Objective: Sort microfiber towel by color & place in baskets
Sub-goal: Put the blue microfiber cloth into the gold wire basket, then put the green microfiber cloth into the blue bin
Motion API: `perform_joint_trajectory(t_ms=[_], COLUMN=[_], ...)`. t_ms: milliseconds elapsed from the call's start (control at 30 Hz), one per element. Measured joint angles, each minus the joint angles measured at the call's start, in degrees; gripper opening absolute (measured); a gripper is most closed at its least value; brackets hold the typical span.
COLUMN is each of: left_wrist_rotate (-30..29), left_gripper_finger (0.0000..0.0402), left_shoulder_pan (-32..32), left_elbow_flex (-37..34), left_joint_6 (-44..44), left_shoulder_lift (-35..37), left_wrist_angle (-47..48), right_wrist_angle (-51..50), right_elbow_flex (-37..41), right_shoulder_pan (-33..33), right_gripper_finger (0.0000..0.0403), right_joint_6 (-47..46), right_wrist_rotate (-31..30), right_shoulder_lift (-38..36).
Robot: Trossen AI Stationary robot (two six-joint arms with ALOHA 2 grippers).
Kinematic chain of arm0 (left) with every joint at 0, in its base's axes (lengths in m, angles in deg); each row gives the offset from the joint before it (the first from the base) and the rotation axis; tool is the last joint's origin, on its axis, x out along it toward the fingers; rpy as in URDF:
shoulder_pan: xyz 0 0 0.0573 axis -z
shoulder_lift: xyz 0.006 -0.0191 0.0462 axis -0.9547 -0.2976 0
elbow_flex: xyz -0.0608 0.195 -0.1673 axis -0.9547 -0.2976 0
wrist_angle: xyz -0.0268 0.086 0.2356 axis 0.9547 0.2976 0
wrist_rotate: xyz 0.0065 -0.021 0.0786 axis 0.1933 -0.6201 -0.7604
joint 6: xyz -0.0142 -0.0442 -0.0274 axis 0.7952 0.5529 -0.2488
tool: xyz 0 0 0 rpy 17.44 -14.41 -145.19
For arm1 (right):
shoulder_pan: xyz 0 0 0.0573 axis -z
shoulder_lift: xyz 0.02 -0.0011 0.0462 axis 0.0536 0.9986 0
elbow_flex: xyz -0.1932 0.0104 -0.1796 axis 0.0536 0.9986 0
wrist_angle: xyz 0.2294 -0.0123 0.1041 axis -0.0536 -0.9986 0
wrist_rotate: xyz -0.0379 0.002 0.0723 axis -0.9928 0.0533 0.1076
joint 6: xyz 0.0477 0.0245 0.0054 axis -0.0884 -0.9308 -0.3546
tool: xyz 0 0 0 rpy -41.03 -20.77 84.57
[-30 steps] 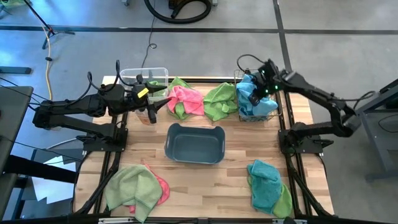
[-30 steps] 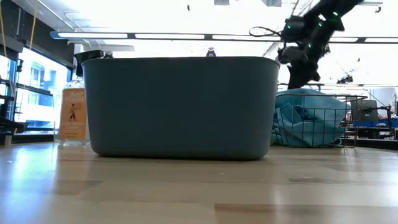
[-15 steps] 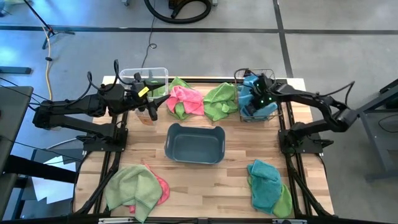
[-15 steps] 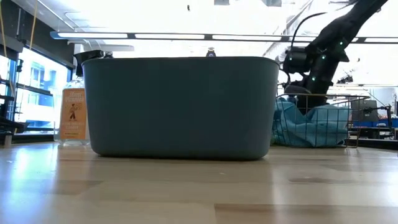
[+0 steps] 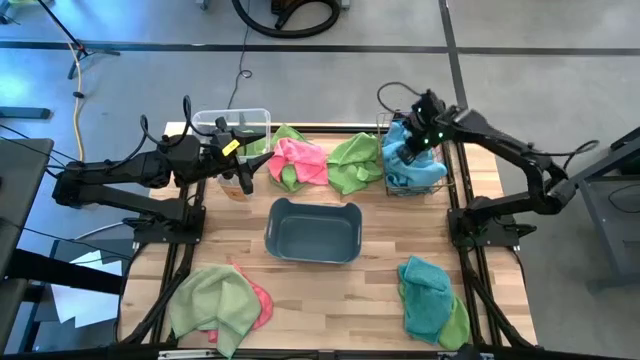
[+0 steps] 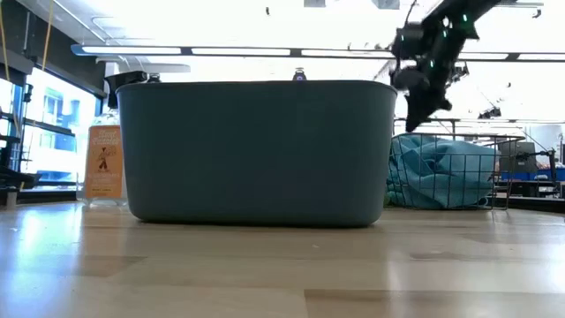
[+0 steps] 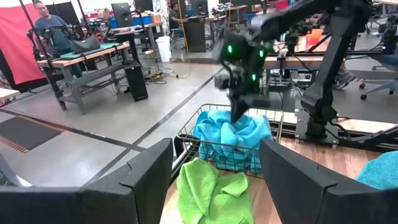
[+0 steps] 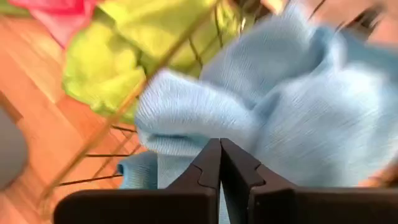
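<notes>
The dark wire-mesh basket stands at the table's far right and holds a heap of blue towels. My right gripper hangs shut just above that heap. The grey-blue tub sits mid-table. The clear bin is at the far left, and my left gripper waits open beside it. Pink and green towels lie between the bin and the wire basket.
A bottle with an orange label stands by my left gripper. A green and pink towel pile lies at the near left. A blue and green pile lies at the near right. Bare wood lies around the tub.
My right gripper dipped down into the wire basket, pressing the blue towel heap lower, then rose again and now hangs above it. The heap sits a little flatter than before. The left arm has kept still.
</notes>
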Motion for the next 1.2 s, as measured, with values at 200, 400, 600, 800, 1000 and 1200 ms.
perform_joint_trajectory(t_ms=[200,400,600,800,1000,1200], left_wrist_rotate=[0.01,0.02,0.08,1.96,7.87,14.61], left_gripper_finger=[0.0227,0.0227,0.0227,0.0227,0.0227,0.0227], left_shoulder_pan=[0.0,-0.01,0.0,-0.01,0.0,0.01], left_elbow_flex=[0.0,0.0,0.0,0.02,0.02,0.09], left_joint_6=[-0.07,-0.01,4.39,6.38,7.96,14.51], left_shoulder_lift=[0.0,0.0,0.0,0.0,0.0,0.53], left_wrist_angle=[0.03,0.05,0.09,0.1,0.02,-1.93], right_wrist_angle=[-6.63,-4.65,10.77,35.08,62.42,67.12], right_elbow_flex=[-13.38,-21.03,-14.43,3.16,15.51,12.97], right_shoulder_pan=[0.0,-0.32,-5.86,-15.27,-22.84,-27.5], right_gripper_finger=[0.0002,0.0002,0.0002,0.0002,0.0002,0.0002], right_joint_6=[1.69,0.5,0.06,-11.04,-20.92,-17.23], right_wrist_rotate=[0.19,11.2,22.02,21.85,19.8,15.53], right_shoulder_lift=[-0.02,-1.08,-7.58,-15.84,-17.4,-14.01])
